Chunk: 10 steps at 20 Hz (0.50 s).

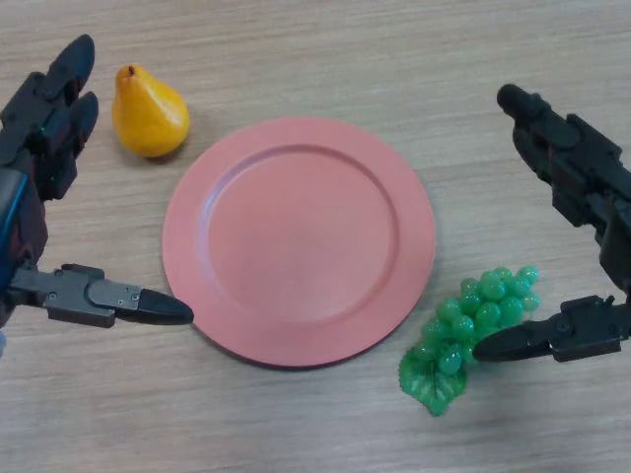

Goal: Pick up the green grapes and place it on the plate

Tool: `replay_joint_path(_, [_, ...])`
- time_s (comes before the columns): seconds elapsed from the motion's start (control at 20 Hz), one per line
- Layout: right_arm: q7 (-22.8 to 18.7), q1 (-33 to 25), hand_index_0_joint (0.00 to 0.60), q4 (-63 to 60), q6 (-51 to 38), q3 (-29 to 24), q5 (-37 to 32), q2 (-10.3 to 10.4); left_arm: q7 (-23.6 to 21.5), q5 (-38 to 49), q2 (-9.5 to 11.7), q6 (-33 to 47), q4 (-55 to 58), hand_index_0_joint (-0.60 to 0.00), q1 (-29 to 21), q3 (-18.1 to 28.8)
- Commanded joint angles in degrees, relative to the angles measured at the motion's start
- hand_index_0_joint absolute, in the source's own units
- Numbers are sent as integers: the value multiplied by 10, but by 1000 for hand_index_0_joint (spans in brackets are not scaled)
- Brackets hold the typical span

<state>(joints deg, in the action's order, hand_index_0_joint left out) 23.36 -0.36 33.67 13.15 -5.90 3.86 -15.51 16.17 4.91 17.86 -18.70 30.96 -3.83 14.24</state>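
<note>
1. Right hand [577, 187] is hanging open over the grapes [480, 313], thumb tip touching or just over the bunch's lower edge, fingers well above it; nothing gripped.
2. Grapes are lying on the bench [315, 49] just beside the plate [227, 212] rim, lower right, leaf pointing down-left.
3. Risk: thumb is sitting low on the bunch, so closing may be nudging it off sideways instead of pinching it.
4. Risk: soft cluster may end up slipping or dangling mid-lift, catching the rim.
5. Left hand [39, 148] is idling open at left, thumb tip near the plate edge; the pear [148, 110] is sitting beside it.

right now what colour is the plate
Salmon pink, plain with no pattern; the plate shows in the head view.
</note>
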Motion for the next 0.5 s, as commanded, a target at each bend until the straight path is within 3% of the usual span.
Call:
replay_joint_path(0.05, [10,-2,0,17,-107,-26,6,-13,-3,2,24,25,62,0,-4,40])
replay_joint_path(0.25, [37,-6,0,9,-99,-39,11,-21,4,2,19,2,105,0,0,41])
replay_joint_path(0.35, [50,-7,0,-17,-129,-36,28,-25,8,14,18,-10,112,0,6,55])
replay_joint_path(0.5, [76,-9,0,-75,-200,-25,84,-32,10,7,12,-25,137,0,16,39])
